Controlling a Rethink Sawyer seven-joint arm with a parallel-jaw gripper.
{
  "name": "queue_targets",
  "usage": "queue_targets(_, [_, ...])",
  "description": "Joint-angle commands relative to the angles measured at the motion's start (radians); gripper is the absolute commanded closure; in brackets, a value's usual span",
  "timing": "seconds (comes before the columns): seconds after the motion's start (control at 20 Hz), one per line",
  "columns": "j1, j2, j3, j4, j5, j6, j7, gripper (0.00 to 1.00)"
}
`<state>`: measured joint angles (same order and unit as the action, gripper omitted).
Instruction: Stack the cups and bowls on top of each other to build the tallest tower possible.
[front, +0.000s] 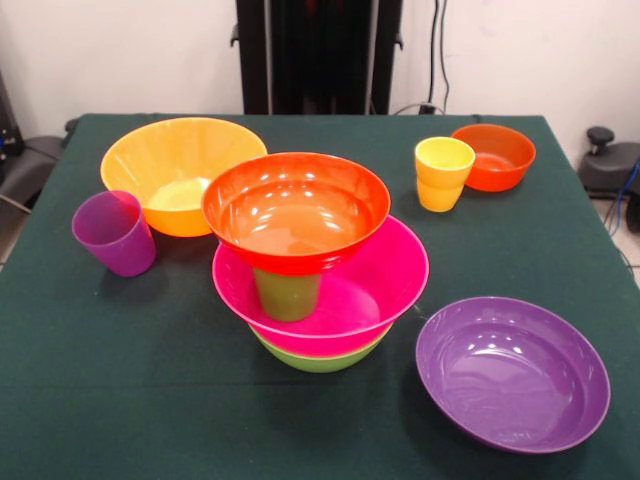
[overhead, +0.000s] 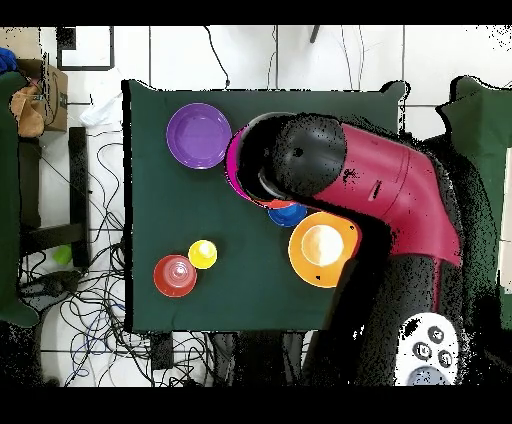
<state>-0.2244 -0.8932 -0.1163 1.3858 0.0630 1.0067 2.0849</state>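
The tower stands mid-table in the front view: a lime green bowl (front: 318, 358) at the bottom, a pink bowl (front: 345, 290) in it, an upright green cup (front: 287, 293) in that, and a large red-orange bowl (front: 296, 210) on the cup. The yellow cup (front: 443, 172) stands on the table beside a small red-orange bowl (front: 495, 155). A purple cup (front: 115, 232) stands by the large orange bowl (front: 180, 165). A purple bowl (front: 512, 372) lies near right. In the overhead view the red arm (overhead: 370, 180) covers the tower; the gripper is hidden.
In the overhead view a small blue bowl (overhead: 287, 214) peeks out beside the arm, next to the orange bowl (overhead: 322, 248). The yellow cup (overhead: 202, 254) and small red-orange bowl (overhead: 175, 275) sit near the table's edge. The green tablecloth (front: 150, 400) covers the table.
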Motion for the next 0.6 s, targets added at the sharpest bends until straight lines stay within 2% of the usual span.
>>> queue_targets(0.05, [-0.005,0.051,0.043,0.057,-0.088,0.035,-0.038,0.0])
queue_targets(0.25, [-0.017,0.056,0.055,0.057,-0.094,0.046,-0.067,0.0])
queue_targets(0.35, [-0.006,0.063,0.059,0.077,-0.084,0.033,-0.041,0.0])
queue_targets(0.6, [0.082,0.104,0.039,0.098,-0.061,-0.019,0.132,0.0])
